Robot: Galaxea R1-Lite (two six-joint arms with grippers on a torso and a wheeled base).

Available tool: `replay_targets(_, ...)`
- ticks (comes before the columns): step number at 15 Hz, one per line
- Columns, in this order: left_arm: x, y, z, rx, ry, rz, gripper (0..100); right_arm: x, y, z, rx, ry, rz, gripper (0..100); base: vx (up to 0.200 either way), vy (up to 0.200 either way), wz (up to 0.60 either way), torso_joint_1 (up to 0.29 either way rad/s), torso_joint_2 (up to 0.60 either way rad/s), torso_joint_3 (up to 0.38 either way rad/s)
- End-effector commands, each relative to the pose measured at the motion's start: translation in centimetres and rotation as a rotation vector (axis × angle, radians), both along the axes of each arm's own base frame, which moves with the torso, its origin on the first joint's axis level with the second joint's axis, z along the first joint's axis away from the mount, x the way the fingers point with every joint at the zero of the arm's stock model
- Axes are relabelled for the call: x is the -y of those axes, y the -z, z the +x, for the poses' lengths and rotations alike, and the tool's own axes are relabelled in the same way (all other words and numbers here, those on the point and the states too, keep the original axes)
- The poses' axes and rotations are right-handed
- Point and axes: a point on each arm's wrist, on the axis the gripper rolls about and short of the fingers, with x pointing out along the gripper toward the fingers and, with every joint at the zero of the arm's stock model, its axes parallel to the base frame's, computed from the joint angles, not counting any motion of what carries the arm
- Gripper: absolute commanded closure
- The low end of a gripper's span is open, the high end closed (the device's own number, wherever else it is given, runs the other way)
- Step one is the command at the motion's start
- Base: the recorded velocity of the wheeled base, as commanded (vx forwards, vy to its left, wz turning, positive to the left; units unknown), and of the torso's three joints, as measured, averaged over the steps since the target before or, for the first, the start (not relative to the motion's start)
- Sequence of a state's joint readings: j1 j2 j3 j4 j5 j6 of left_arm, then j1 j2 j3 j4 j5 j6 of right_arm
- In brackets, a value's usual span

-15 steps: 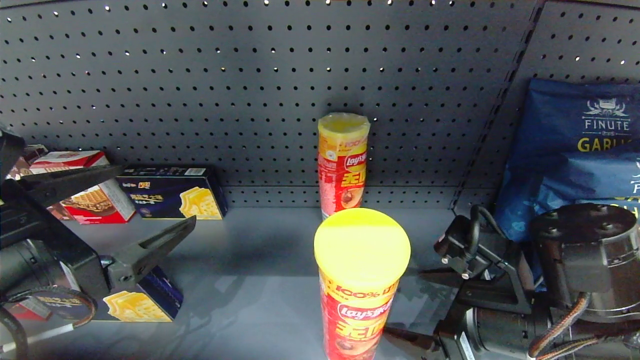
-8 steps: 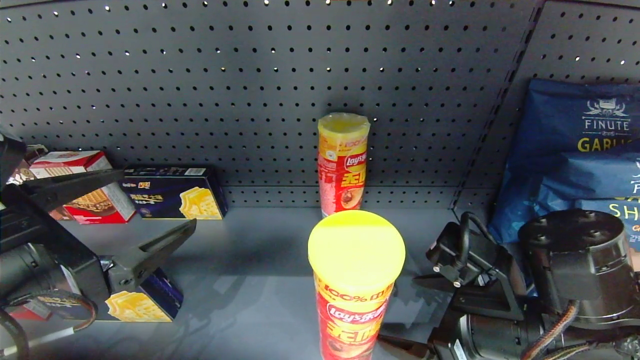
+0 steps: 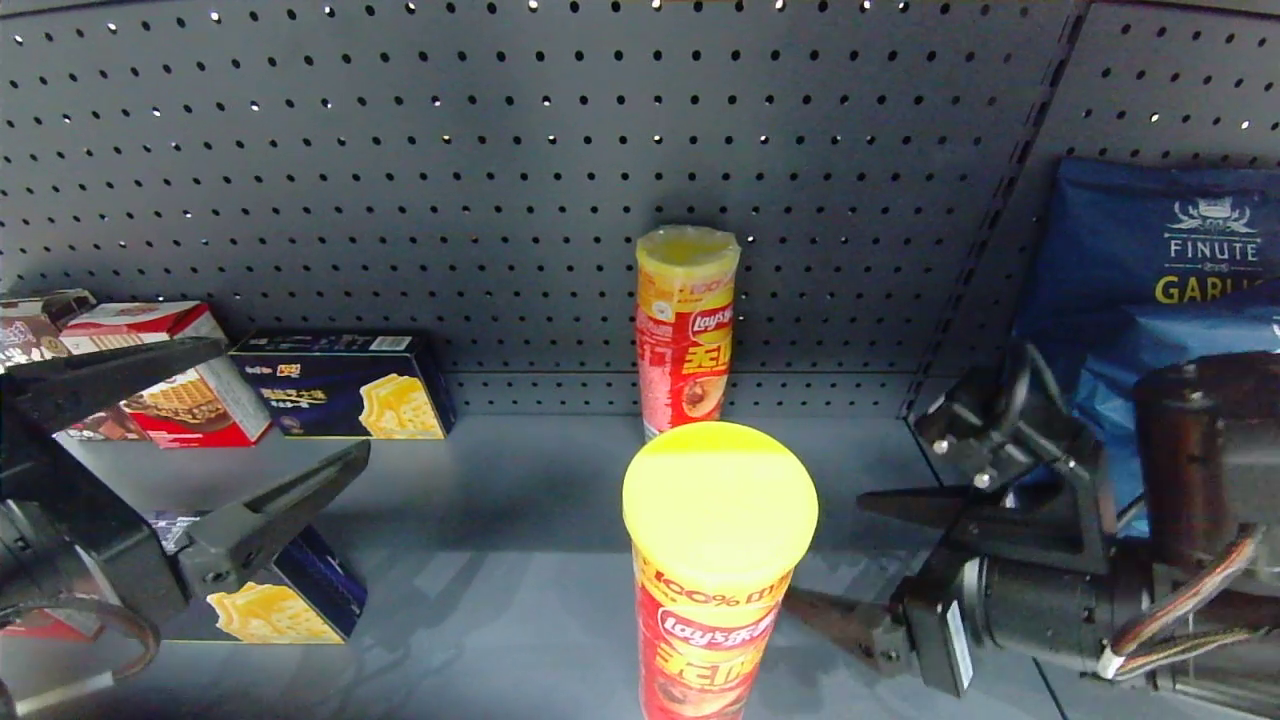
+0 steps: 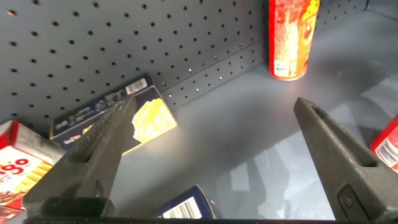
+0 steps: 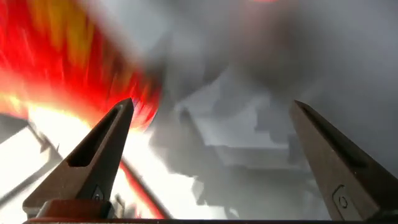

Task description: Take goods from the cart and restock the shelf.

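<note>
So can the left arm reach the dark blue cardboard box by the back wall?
Probably yes: the open left gripper hangs close to the dark blue cardboard box, with only bare grey shelf between them.

Bare shelf floor (image 3: 520, 500) runs from 9 to 12 o'clock of the near can (image 3: 718, 560). The far can (image 3: 686, 330) stands at its 12, against the pegboard (image 3: 450, 180), with a gap between them. Boxes (image 3: 345, 385) crowd 10 o'clock. The front box (image 3: 270, 610) lies nearer, at 9. Bags (image 3: 1150, 260) block 2 o'clock.

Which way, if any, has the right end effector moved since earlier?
Yes. The right end effector shifted rightward and up in the head view, toward the blue bag, away from the rear can.
</note>
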State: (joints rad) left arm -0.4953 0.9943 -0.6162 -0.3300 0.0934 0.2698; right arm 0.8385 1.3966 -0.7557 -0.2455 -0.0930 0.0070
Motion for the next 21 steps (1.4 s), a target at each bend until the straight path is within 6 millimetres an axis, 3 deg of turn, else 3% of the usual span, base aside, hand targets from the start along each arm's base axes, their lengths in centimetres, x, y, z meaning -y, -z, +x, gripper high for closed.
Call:
replay_targets(1, -0.8, -0.6, -1.4, 0.046, -0.002, -0.025, 0, 2.0, -4.3, -0.7, 0.109, 0.097, 0.143, 0, 0.0, 0.0, 0.0, 0.0, 0.0, 0.0)
replay_targets(4, -1.5, -0.6, -2.8, 0.08, -0.008, -0.043, 0, 5.6, -6.5, -2.7, 0.202, 0.209, 0.23, 0, 0.0, 0.0, 0.0, 0.0, 0.0, 0.0)
replay_targets(6, -1.9, 0.1, -3.5, 0.082, -0.009, -0.044, 0, 9.1, -6.2, -4.2, 0.248, 0.322, 0.254, 0, 0.0, 0.0, 0.0, 0.0, 0.0, 0.0)
replay_targets(10, -2.1, 0.4, -3.7, 0.081, -0.021, -0.042, 0, 14.2, -3.0, -8.0, 0.275, 0.567, 0.263, 0, 0.0, 0.0, 0.0, 0.0, 0.0, 0.0)
replay_targets(12, -2.2, 0.4, -3.6, 0.081, -0.029, -0.042, 0, 16.2, -1.9, -9.7, 0.281, 0.791, 0.223, 0, 0.0, 0.0, 0.0, 0.0, 0.0, 0.0)
replay_targets(15, -2.1, 0.5, -3.5, 0.074, -0.031, -0.037, 0, 17.5, 0.2, -12.5, 0.332, 1.061, 0.194, 0, 0.0, 0.0, 0.0, 0.0, 0.0, 0.0)
replay_targets(17, -2.2, 0.6, -3.5, 0.072, -0.038, -0.036, 0, 17.3, 4.7, -15.1, 0.373, 1.21, 0.18, 0, 0.0, 0.0, 0.0, 0.0, 0.0, 0.0)
replay_targets(19, -2.2, 0.7, -3.5, 0.068, -0.037, -0.032, 0, 16.3, 8.9, -17.0, 0.423, 1.127, 0.204, 0, 0.0, 0.0, 0.0, 0.0, 0.0, 0.0)
replay_targets(21, -2.2, 1.0, -3.6, 0.062, -0.038, -0.028, 0, 16.1, 13.3, -17.6, 0.419, 1.114, 0.185, 0, 0.0, 0.0, 0.0, 0.0, 0.0, 0.0)
